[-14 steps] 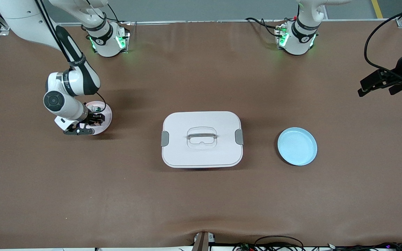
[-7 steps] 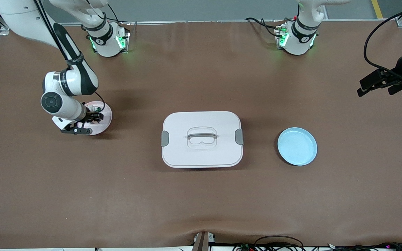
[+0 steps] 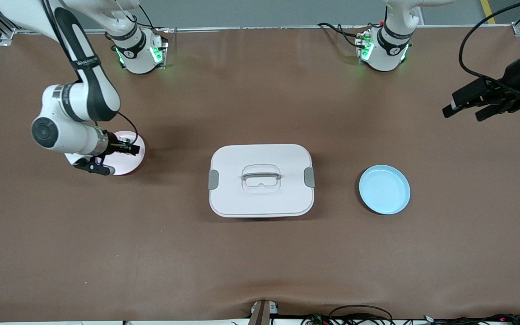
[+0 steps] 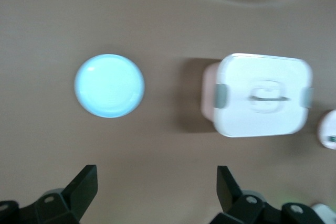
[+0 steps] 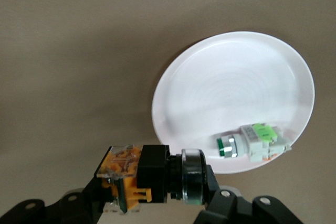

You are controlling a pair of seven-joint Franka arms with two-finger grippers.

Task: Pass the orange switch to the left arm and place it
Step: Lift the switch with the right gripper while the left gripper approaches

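The orange switch [image 5: 149, 177], a black body with an orange block at one end and a silver ring at the other, sits clamped in the right claw [image 3: 127, 148] at the left of the front view, raised just above the pink plate [image 3: 136, 163]. In the right wrist view its long axis runs across the frame, orange end toward the frame's left, ringed end toward the right, lying level rather than upright. A white-and-green component [image 5: 252, 141] remains on the plate at the lower right of that view.

The pick-up looks done; the rest appears still ahead. The white lidded box [image 3: 261, 179] stands mid-frame on the brown worktop [image 3: 260, 262], squarely between the pink plate and the blue plate [image 3: 384, 189], which lies bare at centre right. The switch has yet to pass the box, change claws and, by all appearances, be set down at the left arm's end.

The left claw [image 3: 465, 107] waits at the upper right edge of the front view, over bare worktop, jaws spread wide and grasping nothing, as the left wrist view confirms.
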